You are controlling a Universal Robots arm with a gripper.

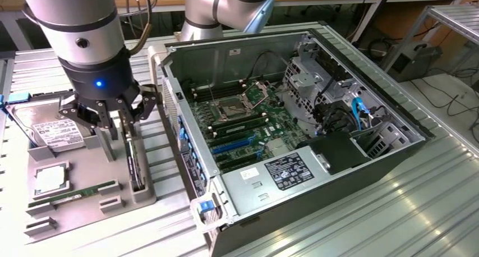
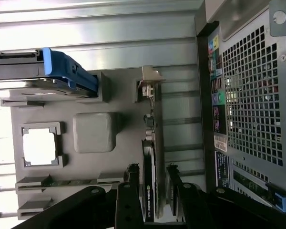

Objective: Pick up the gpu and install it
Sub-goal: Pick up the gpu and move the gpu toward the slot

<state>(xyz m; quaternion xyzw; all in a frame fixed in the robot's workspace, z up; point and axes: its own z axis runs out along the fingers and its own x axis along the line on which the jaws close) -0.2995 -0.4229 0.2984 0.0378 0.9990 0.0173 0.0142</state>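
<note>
— Black card standing on edge: is that the gpu?

— Yes. It sits upright in a slot of the grey fixture tray, silver bracket at one end, just beside the computer case with its side off. Nothing is seated yet in the blue expansion slots.

— And the gripper?

— It hangs over the tray with its fingers spread, one on each side of the card. A gap shows between pad and card, so it grips nothing.

— How should this grasp go?

— My judgement: centre the card between the pads first. Close squarely on its flat faces, clear of the bracket and the bottom edge. An uneven squeeze could tilt the thin card and jam it against the slot walls.
</note>
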